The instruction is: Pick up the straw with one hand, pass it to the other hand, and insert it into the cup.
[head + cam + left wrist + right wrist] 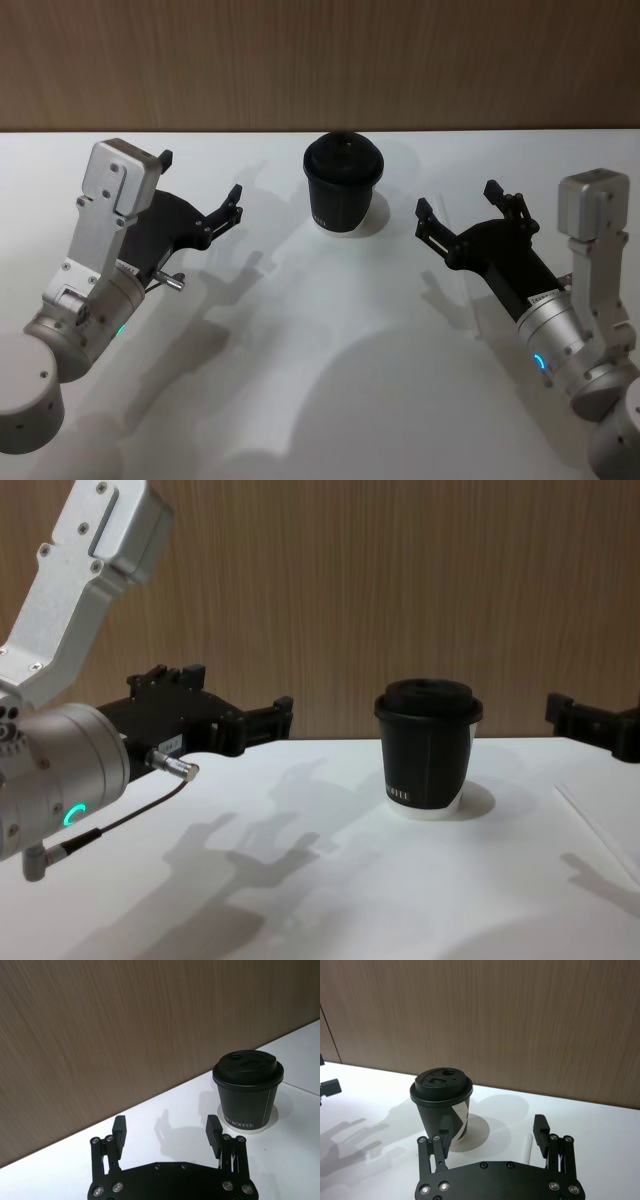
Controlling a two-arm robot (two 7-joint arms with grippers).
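Left end effector point(200, 178) spread, right end effector point(458, 198) spread; one lidded cup point(342, 185) between them; one straw point(526, 1148) on table point(330, 390)

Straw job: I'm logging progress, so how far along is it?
Done: nothing yet; the straw lies on the table and the cup holds none. In hand: the right gripper hangs open by the straw, the left gripper open and empty. Left: pick up, pass, insert.

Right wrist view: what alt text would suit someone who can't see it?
A black lidded cup stands on a white table before a wooden wall. Nearer the camera, the right claw is open and empty, a white straw lying on the table by one finger.
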